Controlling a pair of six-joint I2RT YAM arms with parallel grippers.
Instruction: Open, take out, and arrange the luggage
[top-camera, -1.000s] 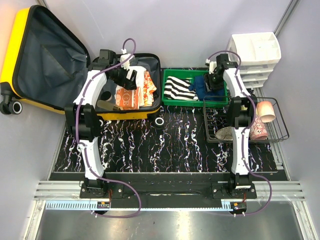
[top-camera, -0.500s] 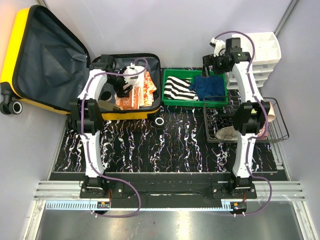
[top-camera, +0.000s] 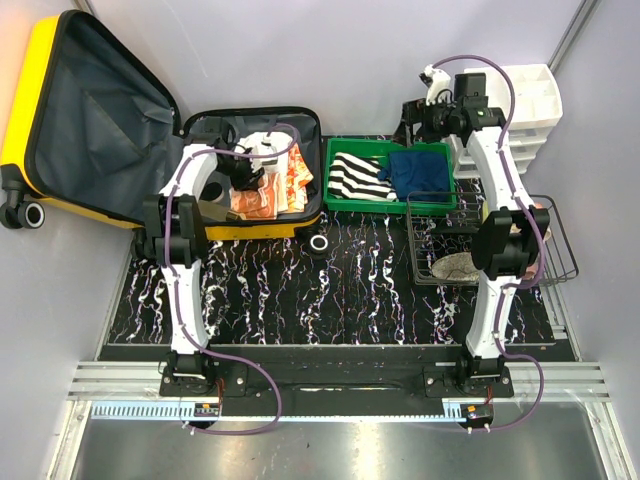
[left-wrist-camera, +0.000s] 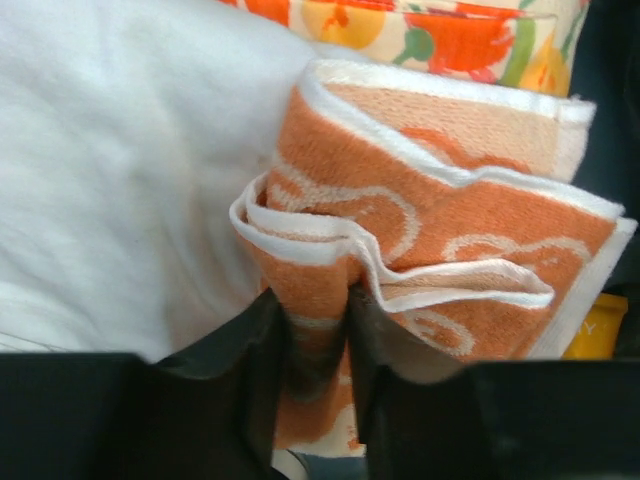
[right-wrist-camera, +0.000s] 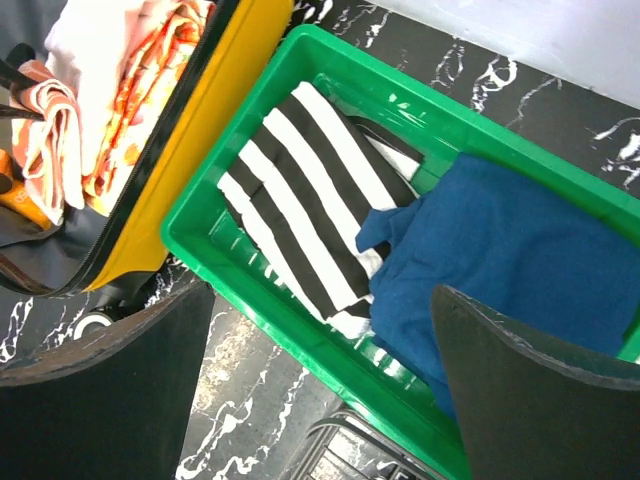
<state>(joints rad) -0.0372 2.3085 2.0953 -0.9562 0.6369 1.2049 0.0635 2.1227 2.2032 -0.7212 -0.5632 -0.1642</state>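
Note:
The luggage (top-camera: 255, 231), a yellow hard-shell suitcase, lies open at the back left, its grey-lined lid (top-camera: 95, 110) leaning against the wall. Folded clothes fill its base. My left gripper (top-camera: 250, 168) reaches down into it. In the left wrist view the left gripper (left-wrist-camera: 318, 335) is shut on a fold of an orange-and-white towel (left-wrist-camera: 450, 220), beside a white cloth (left-wrist-camera: 120, 150). My right gripper (top-camera: 415, 118) hangs open and empty above the green tray (right-wrist-camera: 260, 290). That tray holds a black-and-white striped garment (right-wrist-camera: 300, 210) and a blue garment (right-wrist-camera: 500, 260).
A wire basket (top-camera: 420, 240) with a greyish item (top-camera: 455, 265) stands right of the tray. Behind the basket is a white drawer unit (top-camera: 520, 100). A small wheel of the suitcase juts out over the black marbled mat at its front edge.
My left gripper has closed from open onto the orange towel inside the suitcase. My right gripper has let go of the blue garment in the tray, opened wide and lifted up and back.

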